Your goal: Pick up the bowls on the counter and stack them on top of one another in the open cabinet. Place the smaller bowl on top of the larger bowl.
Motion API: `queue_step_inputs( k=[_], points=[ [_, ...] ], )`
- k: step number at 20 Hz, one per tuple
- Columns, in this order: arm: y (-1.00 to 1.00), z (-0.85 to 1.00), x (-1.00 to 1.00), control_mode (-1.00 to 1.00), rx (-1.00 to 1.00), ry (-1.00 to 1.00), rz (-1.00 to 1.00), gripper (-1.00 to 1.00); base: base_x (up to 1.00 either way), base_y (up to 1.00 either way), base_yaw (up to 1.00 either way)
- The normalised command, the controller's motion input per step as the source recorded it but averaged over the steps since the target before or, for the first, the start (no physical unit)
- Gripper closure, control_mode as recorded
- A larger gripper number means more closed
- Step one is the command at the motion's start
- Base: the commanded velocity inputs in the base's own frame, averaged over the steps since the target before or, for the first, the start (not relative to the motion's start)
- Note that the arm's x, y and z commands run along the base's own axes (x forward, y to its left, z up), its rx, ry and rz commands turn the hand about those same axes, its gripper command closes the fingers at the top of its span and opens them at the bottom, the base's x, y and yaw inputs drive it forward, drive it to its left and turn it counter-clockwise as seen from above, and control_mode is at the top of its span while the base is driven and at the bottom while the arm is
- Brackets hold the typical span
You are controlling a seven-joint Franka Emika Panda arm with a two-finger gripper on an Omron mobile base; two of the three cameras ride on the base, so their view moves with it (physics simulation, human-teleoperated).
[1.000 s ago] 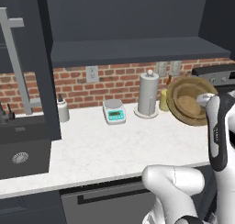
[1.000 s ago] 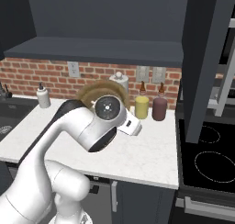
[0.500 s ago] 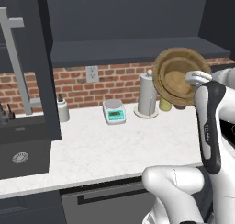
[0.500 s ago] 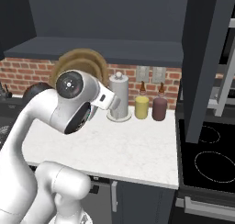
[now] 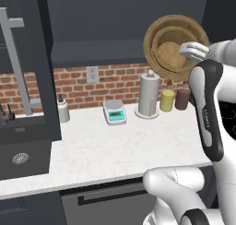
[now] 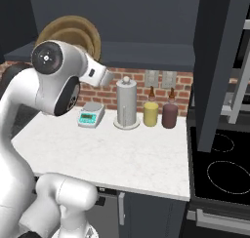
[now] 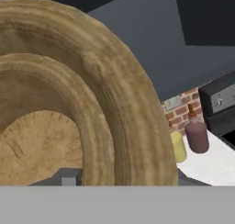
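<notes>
Now the arm has swung up from tabletop height: a second ago the bowl sat low by the paper-towel holder, half a second ago it was at mid-height, and it is now raised in front of the open cabinet (image 5: 97,53). The tool (image 5: 196,51) grips the larger bowl (image 5: 175,46) by its rim, tipped on edge so its mouth faces the left base camera. Inside it a second tan ring shows, likely the smaller bowl (image 5: 171,51) already nested, though it could be an inner band of the same bowl; the hand view, with its two concentric rims, leaves this unsettled.

- Fingers hidden behind the bowl wall; the grip is judged from the bowl hanging clear of any support.
- Tabletop (image 5: 115,145): scale (image 5: 115,112), paper-towel holder (image 5: 148,96), yellow jar (image 5: 168,100), dark jar (image 5: 183,98), small bottle (image 5: 63,111). No bowl left on it.
- Cabinet shelf board just below and behind the bowl.

Judgement: lift is done; what remains is to level the bowl, carry it in over the shelf and set it down. Risk: a tilted bowl could shed whatever sits inside.
</notes>
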Motion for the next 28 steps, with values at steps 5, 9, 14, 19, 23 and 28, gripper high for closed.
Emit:
queue_step_inputs(
  k=[5,9,14,19,23,28],
  points=[
    [0.33,0.08,0.92,-1.00,0.00,0.00,0.00,1.00,0.00,0.00,0.00],
    [0.28,0.01,1.00,-1.00,-0.01,0.00,0.00,1.00,0.00,0.00,0.00],
    [0.09,0.24,0.58,-1.00,-0.01,0.09,0.00,1.00,0.00,0.00,0.00],
    [0.02,0.11,0.47,-1.00,0.00,0.23,-0.01,1.00,0.00,0.00,0.00],
    [0.05,0.00,0.25,-1.00,0.00,0.22,0.00,1.00,0.00,0.00,0.00],
    [0.06,-0.01,0.12,-1.00,0.00,0.15,0.00,1.00,0.00,0.00,0.00]
  ],
)
